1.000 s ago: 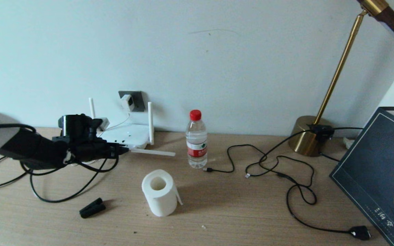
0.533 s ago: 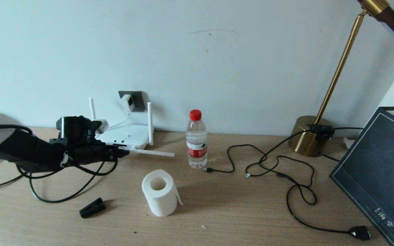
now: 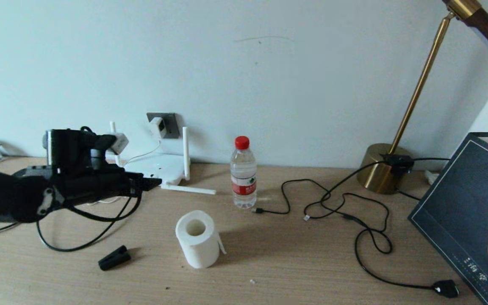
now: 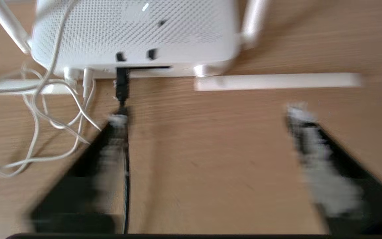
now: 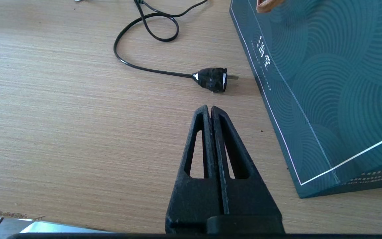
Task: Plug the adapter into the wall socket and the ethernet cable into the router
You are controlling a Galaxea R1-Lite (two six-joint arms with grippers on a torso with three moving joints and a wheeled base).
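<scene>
The white router (image 3: 159, 166) lies against the wall below the dark grey wall socket (image 3: 168, 118). The white adapter (image 3: 158, 126) sits plugged into that socket, its thin white cord (image 3: 144, 156) hanging down. In the left wrist view the ethernet cable (image 4: 125, 172) runs straight to the router (image 4: 134, 33), and its connector (image 4: 122, 83) is seated in a port on the edge. My left gripper (image 4: 207, 119) stands open just short of that edge, holding nothing; the cable runs beside one finger (image 4: 116, 132). The head view shows the left gripper (image 3: 151, 183) beside the router. My right gripper (image 5: 210, 108) is shut and empty, low over the table.
A paper roll (image 3: 197, 239), water bottle (image 3: 243, 171) and black clip (image 3: 114, 257) stand near the middle. One router antenna (image 3: 189, 189) lies flat. Black USB cables (image 3: 341, 207), a brass lamp base (image 3: 381, 169), a black plug (image 5: 212, 79) and a dark bag (image 3: 468, 212) fill the right.
My left arm has risen, its gripper still beside the router. The router and cable stay put.
</scene>
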